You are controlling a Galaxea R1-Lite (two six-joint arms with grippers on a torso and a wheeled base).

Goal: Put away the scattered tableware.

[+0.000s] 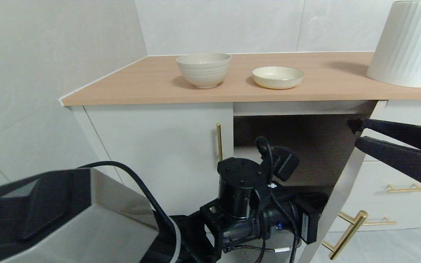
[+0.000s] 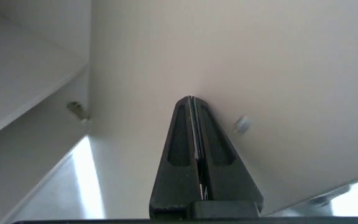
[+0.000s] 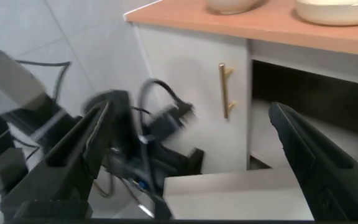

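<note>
A cream ribbed bowl [image 1: 204, 69] [image 3: 229, 5] and a shallow cream dish [image 1: 278, 77] [image 3: 337, 9] stand side by side on the wooden countertop [image 1: 152, 82]. Below them the cabinet's right door [image 1: 342, 190] [image 3: 229, 186] is swung open. My right gripper [image 1: 353, 132] [image 3: 190, 107] is open, its fingers spread wide by that door's upper edge and holding nothing. My left arm [image 1: 245, 197] is low in front of the cabinet opening. Its gripper [image 2: 192, 99] is shut and empty, tips against a white panel.
A tall white ribbed container [image 1: 408, 44] stands on the counter at the right. The left cabinet door [image 1: 159, 153] is closed, with a gold handle [image 1: 219, 142]. Drawers with gold handles [image 1: 406, 189] lie to the right. The open door's gold handle [image 1: 347, 233] sticks out low.
</note>
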